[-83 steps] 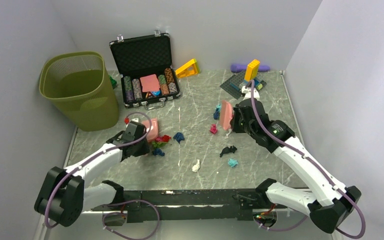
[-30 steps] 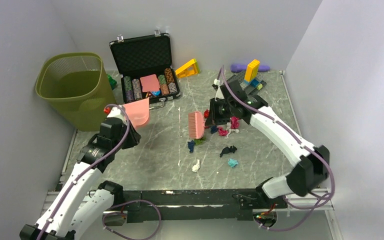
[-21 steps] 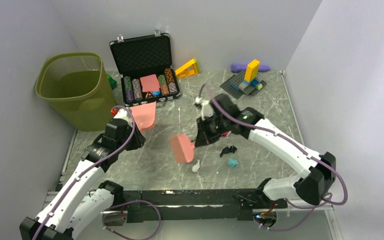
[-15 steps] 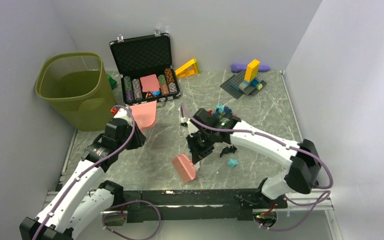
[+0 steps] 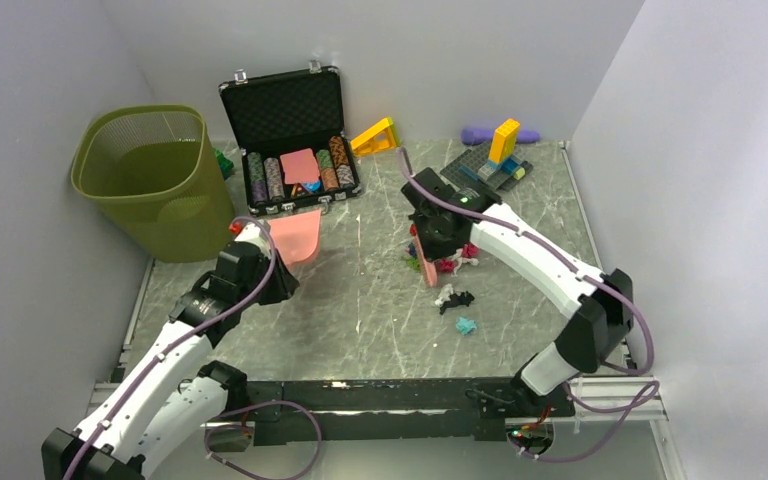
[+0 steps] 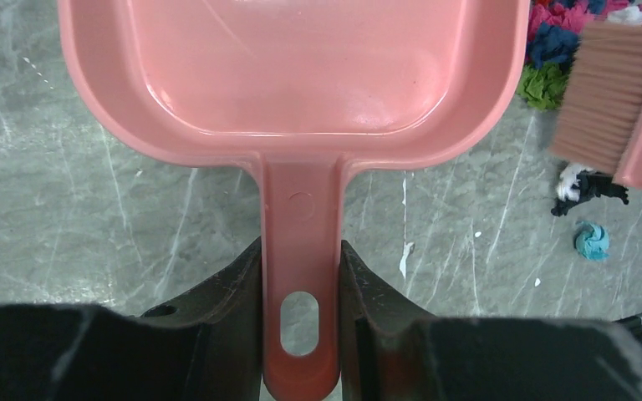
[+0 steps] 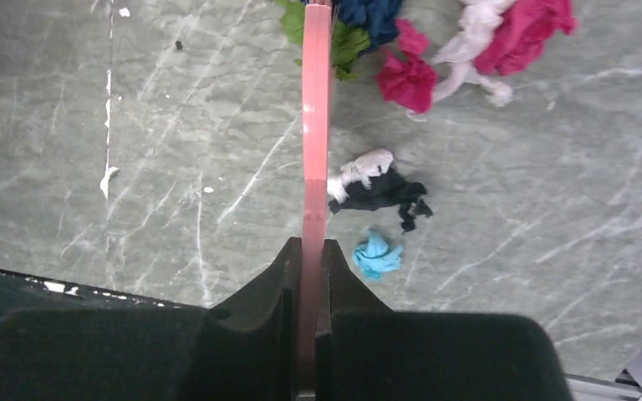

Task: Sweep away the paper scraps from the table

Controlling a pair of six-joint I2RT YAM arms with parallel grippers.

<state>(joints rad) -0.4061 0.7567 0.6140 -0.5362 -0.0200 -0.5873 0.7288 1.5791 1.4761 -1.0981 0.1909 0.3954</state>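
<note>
Pink dustpan (image 6: 292,75) was clamped by its handle in left pincer (image 6: 301,276), mouth ahead as catcher. Brush (image 7: 316,125) was gripped edge-on in right pincer (image 7: 313,259), paper scraps (image 7: 405,79) bunched alongside for raking.

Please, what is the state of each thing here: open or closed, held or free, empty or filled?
paper scraps: loose on the table, none in the dustpan
dustpan: held, empty
brush: held, beside the paper scraps
left gripper: shut on the dustpan's handle
right gripper: shut on the brush
case: lid open
bin: upright
</note>
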